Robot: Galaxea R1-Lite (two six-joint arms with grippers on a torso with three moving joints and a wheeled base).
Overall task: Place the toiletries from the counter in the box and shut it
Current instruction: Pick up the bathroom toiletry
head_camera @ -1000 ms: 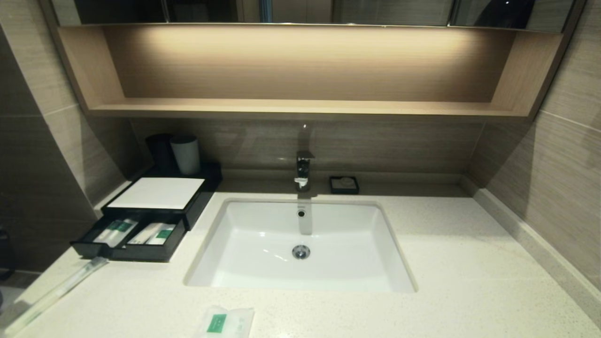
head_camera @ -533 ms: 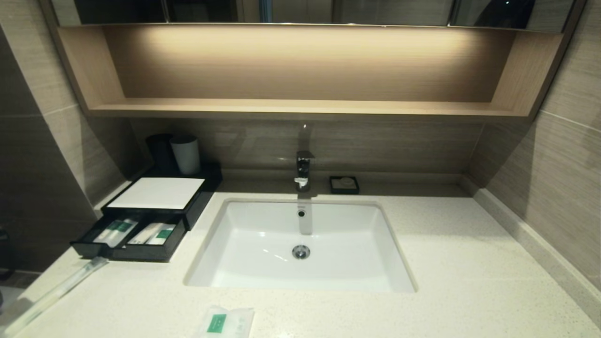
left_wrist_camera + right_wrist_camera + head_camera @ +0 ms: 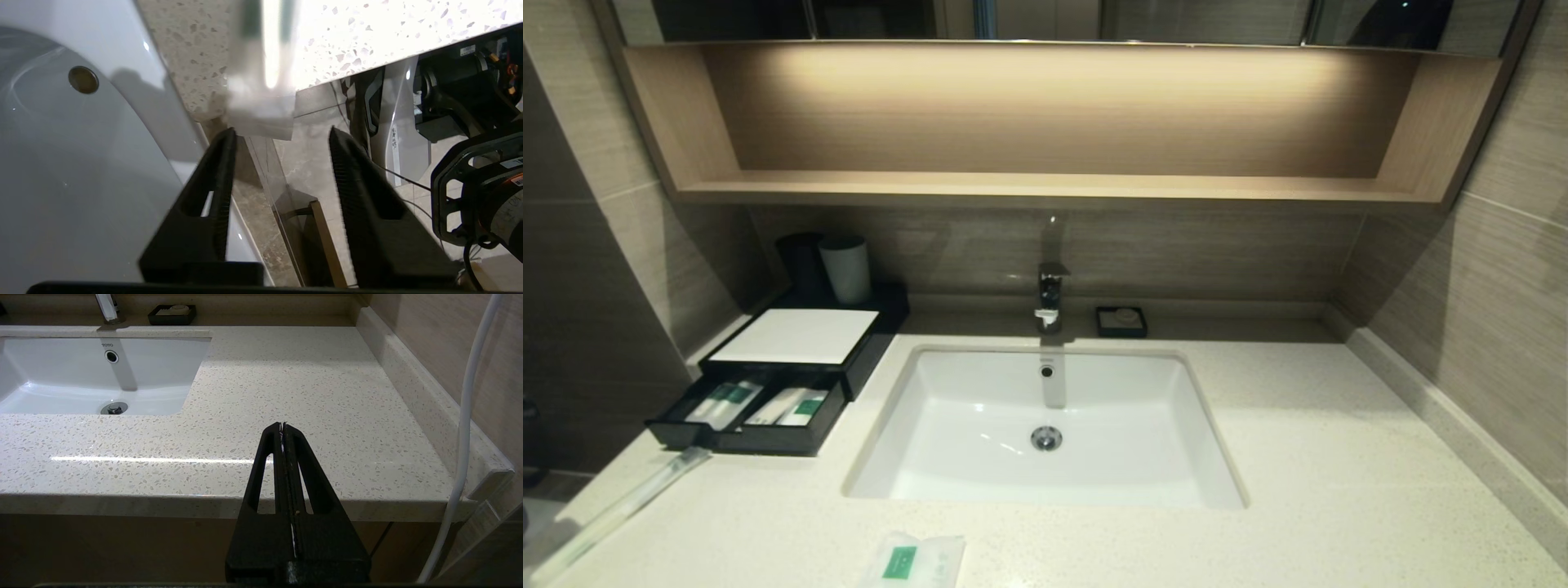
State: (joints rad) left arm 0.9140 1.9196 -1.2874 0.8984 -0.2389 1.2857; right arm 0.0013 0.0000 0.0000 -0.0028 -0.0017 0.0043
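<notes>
Left gripper (image 3: 282,134), ribbed black fingers spread, sits just off the speckled stone counter (image 3: 1307,457) edge by a clear-wrapped toothbrush (image 3: 263,102) overhanging it. Flat white sachet (image 3: 913,560) lies near the front edge. Black box (image 3: 768,392) drawer stands open. Right gripper (image 3: 283,425) pressed together, parked.

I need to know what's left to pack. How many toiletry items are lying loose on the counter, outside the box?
2: a wrapped toothbrush at the counter's front-left edge, and a white sachet before the sink.

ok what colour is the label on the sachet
Green, on the white sachet; clearest in the head view.
</notes>
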